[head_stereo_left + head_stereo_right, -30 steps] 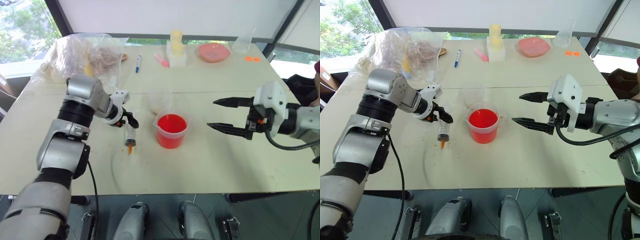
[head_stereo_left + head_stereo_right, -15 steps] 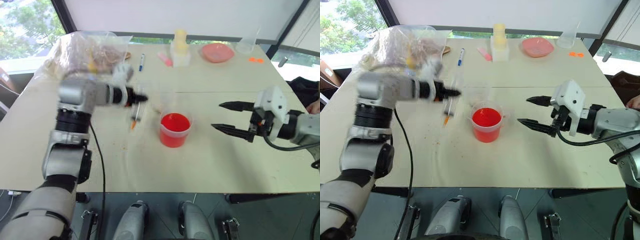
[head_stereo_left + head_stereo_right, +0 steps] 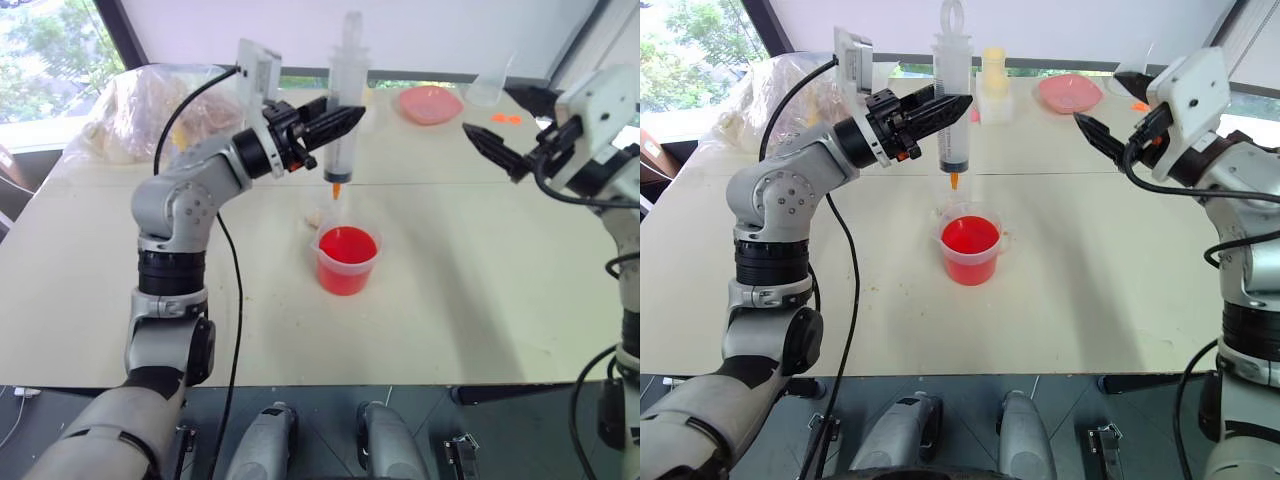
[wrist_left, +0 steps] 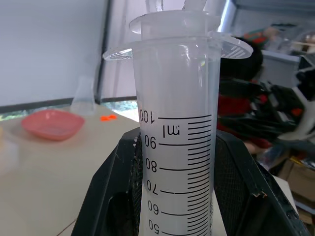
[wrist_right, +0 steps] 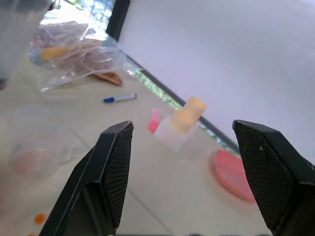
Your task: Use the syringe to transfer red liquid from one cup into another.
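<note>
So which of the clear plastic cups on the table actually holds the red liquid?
The wide clear beaker with the flared rim, directly under the orange tip of the large clear syringe. The small plain cup behind it and the tall cup at the far edge hold none.

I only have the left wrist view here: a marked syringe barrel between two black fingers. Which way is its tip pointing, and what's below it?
Observer: The syringe hangs upright, orange tip down, above the beaker of red liquid, not yet in it.
Operator: Is the plunger pulled out?
Observer: No, it looks pushed in; its ring handle sits just above the barrel.
Operator: And the right tool?
Observer: The right tool is open, empty, raised off to the beaker's right.
</note>
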